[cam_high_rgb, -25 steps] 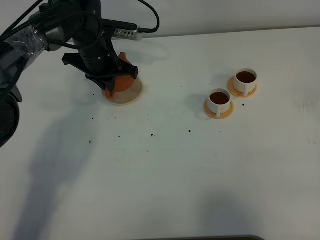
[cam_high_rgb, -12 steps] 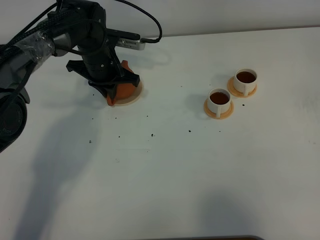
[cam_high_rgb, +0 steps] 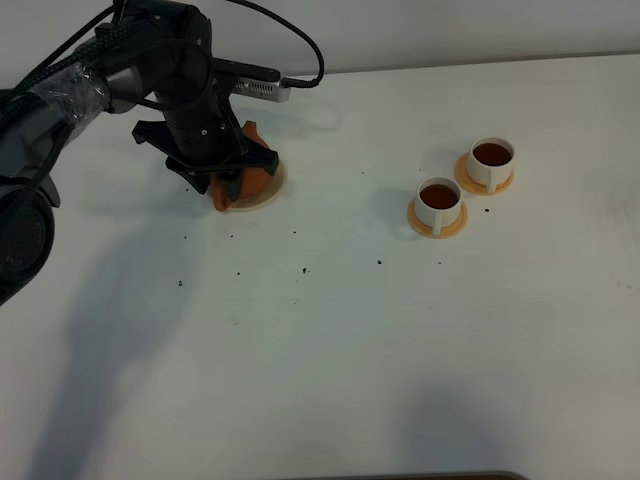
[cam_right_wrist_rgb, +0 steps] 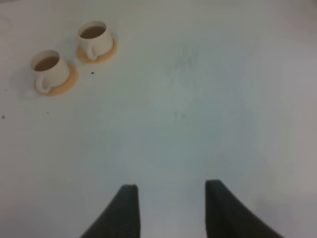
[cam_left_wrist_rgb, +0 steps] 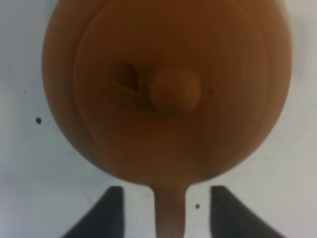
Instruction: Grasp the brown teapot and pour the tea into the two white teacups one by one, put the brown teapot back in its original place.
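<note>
You had the brown teapot [cam_high_rgb: 250,180] sitting on the beige coaster [cam_high_rgb: 268,195] near the far left corner of the table [cam_high_rgb: 330,350], with the left gripper [cam_left_wrist_rgb: 162,210] directly above it. Its jaws stood apart on either side of the teapot's handle [cam_left_wrist_rgb: 170,213] — a clear gap showed on both sides, so nothing was gripped. The two white teacups [cam_high_rgb: 438,198] [cam_high_rgb: 490,158] sat on their orange saucers [cam_high_rgb: 438,222] toward the far right of the table, close together, both holding dark tea. Your right gripper [cam_right_wrist_rgb: 171,208] hung over bare table with its jaws partly open — empty, and well away from the cups.
</note>
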### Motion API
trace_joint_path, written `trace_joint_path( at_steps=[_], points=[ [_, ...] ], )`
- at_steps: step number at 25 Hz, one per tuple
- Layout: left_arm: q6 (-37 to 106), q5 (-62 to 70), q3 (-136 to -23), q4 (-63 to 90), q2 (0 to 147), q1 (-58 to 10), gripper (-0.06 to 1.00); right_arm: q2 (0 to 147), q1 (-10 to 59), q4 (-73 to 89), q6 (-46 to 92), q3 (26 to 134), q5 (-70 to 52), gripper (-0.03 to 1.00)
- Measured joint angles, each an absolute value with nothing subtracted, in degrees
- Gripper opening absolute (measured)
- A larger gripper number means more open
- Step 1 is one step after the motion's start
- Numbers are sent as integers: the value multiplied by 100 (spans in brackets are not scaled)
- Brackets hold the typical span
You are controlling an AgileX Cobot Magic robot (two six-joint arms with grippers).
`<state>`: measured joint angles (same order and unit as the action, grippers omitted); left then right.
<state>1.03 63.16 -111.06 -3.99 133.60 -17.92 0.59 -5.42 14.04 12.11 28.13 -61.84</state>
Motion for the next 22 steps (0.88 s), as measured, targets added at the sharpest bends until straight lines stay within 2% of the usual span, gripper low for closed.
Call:
trace_joint_path(
  at_steps=[5, 11, 22],
  points=[
    [197, 6806, -11102, -399, 13092, -1792, 56, 59, -542, 1404, 1211, 2813, -6184, 31],
    [225, 6806, -10669, -403, 12178, -1779, 57, 59, -542, 1404, 1211, 2813, -6184, 31],
    [244, 6806, -7835, -676, 9744, -1739, 57, 59, -542, 1404, 1211, 2813, -6184, 31]
  ],
)
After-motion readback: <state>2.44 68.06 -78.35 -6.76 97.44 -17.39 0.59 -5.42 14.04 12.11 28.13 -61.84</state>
